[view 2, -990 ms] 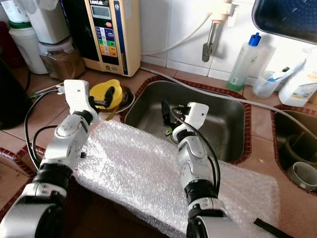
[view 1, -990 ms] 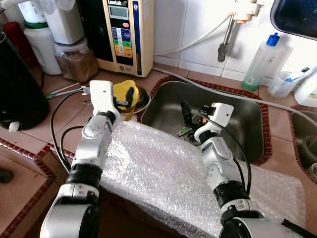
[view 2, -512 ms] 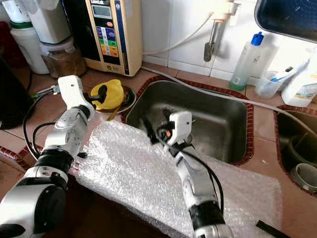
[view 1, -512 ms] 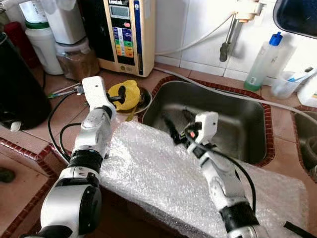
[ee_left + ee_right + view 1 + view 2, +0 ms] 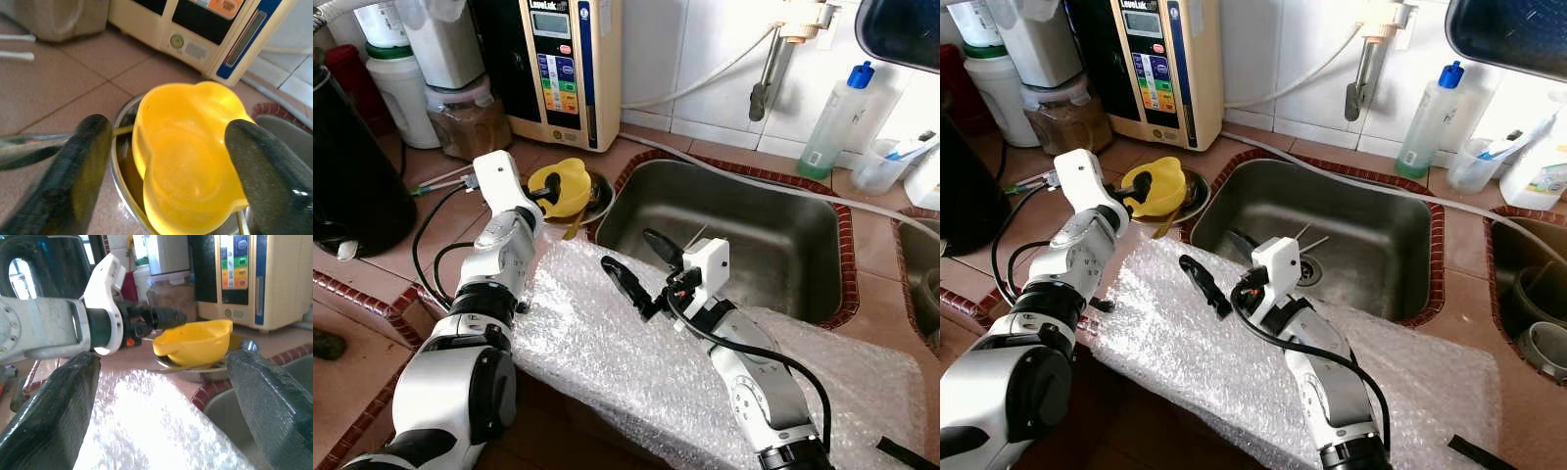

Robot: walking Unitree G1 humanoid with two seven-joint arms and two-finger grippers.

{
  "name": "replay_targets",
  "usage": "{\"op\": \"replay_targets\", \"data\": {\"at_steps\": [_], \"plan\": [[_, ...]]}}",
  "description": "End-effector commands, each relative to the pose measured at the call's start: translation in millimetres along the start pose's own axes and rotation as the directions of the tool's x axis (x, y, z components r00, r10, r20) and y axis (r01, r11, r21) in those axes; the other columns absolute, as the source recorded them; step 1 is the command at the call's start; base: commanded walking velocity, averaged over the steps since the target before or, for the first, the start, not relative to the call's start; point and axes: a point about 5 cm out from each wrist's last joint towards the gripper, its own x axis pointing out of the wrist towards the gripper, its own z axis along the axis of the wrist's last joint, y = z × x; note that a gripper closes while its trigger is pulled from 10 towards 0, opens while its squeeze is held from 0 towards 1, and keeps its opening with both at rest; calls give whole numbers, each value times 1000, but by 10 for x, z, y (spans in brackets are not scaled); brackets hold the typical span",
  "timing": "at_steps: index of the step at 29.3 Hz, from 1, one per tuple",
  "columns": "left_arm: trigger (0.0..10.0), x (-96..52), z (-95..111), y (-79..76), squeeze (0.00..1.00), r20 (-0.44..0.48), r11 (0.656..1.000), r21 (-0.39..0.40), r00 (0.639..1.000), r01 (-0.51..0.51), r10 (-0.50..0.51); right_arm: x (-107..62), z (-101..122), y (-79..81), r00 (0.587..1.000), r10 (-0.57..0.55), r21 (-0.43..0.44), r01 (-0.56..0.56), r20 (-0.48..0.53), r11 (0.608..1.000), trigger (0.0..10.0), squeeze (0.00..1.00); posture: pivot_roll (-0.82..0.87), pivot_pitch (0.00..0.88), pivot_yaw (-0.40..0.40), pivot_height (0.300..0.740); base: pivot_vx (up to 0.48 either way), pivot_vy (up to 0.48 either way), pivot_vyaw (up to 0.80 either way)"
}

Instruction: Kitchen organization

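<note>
A yellow plastic cup (image 5: pixel 566 184) lies tilted in a shallow metal bowl (image 5: pixel 598 199) on the tiled counter, left of the sink. My left gripper (image 5: pixel 166 125) is open with its fingers (image 5: pixel 83 156) on either side of the cup, and a gap shows on one side. My right gripper (image 5: pixel 641 264) hangs open above the bubble wrap sheet (image 5: pixel 626 343), pointing left toward the cup and holding nothing. In the right wrist view the yellow cup (image 5: pixel 195 340) sits ahead between the spread fingers (image 5: pixel 54 406).
The steel sink (image 5: pixel 783 220) holds thin utensils near the drain. A water machine (image 5: pixel 563 59), a jar (image 5: pixel 460 113) and a black kettle (image 5: pixel 347 166) stand at the back left. A soap bottle (image 5: pixel 837 117) stands behind the sink. Cables (image 5: pixel 435 181) cross the counter.
My right arm has swung out of the sink to the left, over the bubble wrap, with its fingers spread. My left gripper has stayed by the yellow cup.
</note>
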Motion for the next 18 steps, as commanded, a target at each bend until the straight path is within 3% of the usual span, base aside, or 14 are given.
{"op": "replay_targets", "data": {"at_steps": [1,8,18], "plan": [[0,17,64,13,0,-13,1000,-7,1000,1,-1,7,32,51,999,32,-16,-32,-7,999,10000,0,36,0,55,740,0,0,0],[0,25,6,60,0,-110,1000,0,994,-22,21,28,16,91,997,68,-48,-70,-40,996,10000,0,40,0,60,740,0,0,0],[0,33,-13,30,0,-148,1000,29,989,-10,14,46,17,72,998,47,-49,-49,-43,998,10000,0,35,0,68,740,0,0,0]]}}
